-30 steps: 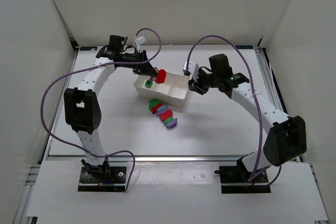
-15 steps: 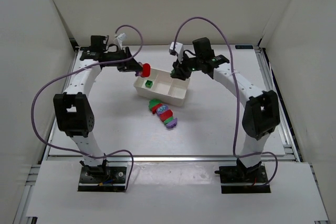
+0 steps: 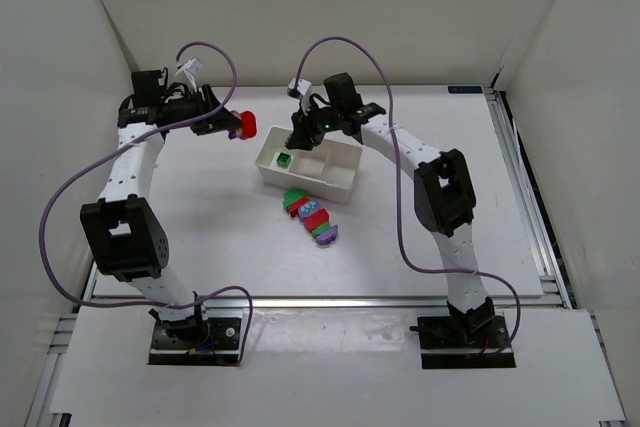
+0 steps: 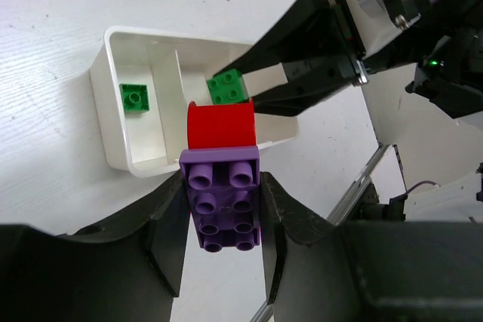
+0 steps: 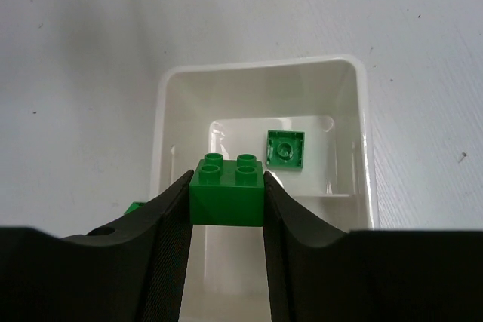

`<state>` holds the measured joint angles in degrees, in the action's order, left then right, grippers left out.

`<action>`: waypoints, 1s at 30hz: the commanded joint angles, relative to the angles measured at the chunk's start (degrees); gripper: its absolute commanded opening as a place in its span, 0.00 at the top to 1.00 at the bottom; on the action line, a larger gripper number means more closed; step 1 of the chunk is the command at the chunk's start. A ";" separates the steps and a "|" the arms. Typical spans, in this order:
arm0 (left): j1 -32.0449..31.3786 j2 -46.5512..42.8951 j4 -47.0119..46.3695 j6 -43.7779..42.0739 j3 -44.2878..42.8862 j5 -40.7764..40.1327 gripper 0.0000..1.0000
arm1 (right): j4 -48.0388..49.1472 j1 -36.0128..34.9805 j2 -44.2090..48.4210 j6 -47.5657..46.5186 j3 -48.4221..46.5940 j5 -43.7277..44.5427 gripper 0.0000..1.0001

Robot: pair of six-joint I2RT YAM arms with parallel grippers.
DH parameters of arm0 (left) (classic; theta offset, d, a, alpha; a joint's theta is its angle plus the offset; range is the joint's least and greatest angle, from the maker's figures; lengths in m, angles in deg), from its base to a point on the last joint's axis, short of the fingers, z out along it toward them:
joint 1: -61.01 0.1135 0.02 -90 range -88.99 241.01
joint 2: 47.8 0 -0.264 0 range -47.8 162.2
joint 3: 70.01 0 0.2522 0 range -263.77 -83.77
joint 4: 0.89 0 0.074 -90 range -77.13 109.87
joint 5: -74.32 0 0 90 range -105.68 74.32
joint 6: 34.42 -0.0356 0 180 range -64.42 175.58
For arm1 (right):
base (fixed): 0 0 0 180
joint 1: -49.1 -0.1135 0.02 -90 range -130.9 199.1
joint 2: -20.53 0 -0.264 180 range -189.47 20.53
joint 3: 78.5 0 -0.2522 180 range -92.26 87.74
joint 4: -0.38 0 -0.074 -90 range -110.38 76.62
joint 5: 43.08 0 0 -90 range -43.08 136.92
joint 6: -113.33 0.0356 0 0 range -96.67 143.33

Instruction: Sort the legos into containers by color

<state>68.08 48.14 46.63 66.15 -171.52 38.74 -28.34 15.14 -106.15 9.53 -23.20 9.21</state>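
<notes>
Right gripper, clamped on a small green studded plastic brick, has swung in over the shallow white three-compartment tray, by the end bay holding another green brick. Release looks due. Left gripper has backed off leftward, still gripping a purple-and-red brick stack, unsorted.

I'm not seeing any readable text, labels, brand names or numbers anywhere in these views. The studs on the purple brick and the green brick are coming out too soft to make out any lettering on them.
</notes>
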 commanded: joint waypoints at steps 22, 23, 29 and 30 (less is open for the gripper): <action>1.10 -1.37 -0.45 0.07 1.26 1.92 0.85 | -0.77 -3.14 -12.11 -0.96 -16.16 3.00 0.22; 1.10 -0.94 -0.62 -0.11 1.26 3.14 0.84 | -1.82 -3.14 -10.89 -3.14 -15.63 2.74 0.22; 1.10 0.91 -1.32 -1.95 -0.32 8.25 0.82 | -6.02 -0.42 -0.43 -12.03 -6.94 -5.60 0.24; 1.10 1.44 -1.50 -2.04 -0.84 10.52 0.81 | -7.44 0.29 2.11 -13.69 -5.45 -7.62 0.24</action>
<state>68.89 49.26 46.65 65.49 -170.43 43.04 -32.54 13.07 -114.12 2.12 -30.48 8.57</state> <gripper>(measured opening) 0.480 0.763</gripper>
